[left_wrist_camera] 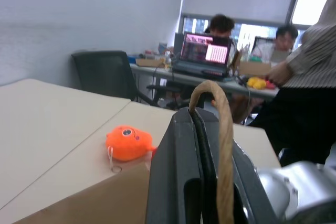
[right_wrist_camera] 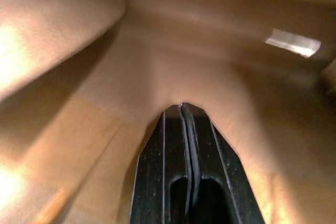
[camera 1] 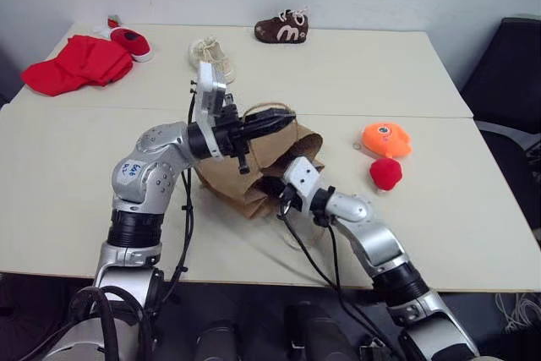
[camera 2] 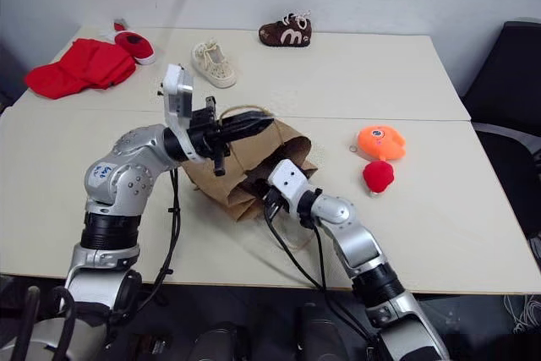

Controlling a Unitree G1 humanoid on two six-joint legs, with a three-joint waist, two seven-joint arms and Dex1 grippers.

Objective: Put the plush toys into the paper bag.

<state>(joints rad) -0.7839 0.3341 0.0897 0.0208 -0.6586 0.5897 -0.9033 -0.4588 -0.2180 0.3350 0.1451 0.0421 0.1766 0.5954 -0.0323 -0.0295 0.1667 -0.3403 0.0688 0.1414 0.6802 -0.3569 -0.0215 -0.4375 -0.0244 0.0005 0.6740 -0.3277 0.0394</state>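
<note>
The paper bag (camera 1: pixel 230 182) lies crumpled at the middle of the table. My left gripper (camera 1: pixel 287 118) is above it, shut on the bag's tan loop handle (left_wrist_camera: pixel 224 129) and holding it up. At the bag's mouth my right gripper (right_wrist_camera: pixel 182 107) reaches inside. Its fingers are shut, and the brown paper is smooth beyond their tips. The orange plush toy (camera 1: pixel 386 139) and the smaller red plush toy (camera 1: pixel 385 173) rest on the table to the right of the bag, apart from both grippers.
At the table's back left are a red cloth heap (camera 1: pixel 76 63) and a small red shoe (camera 1: pixel 131 41). A cream shoe (camera 1: pixel 211 55) and a brown shoe (camera 1: pixel 283 28) lie further along the back. A black chair (camera 1: pixel 507 82) stands at the right. People sit at a desk beyond.
</note>
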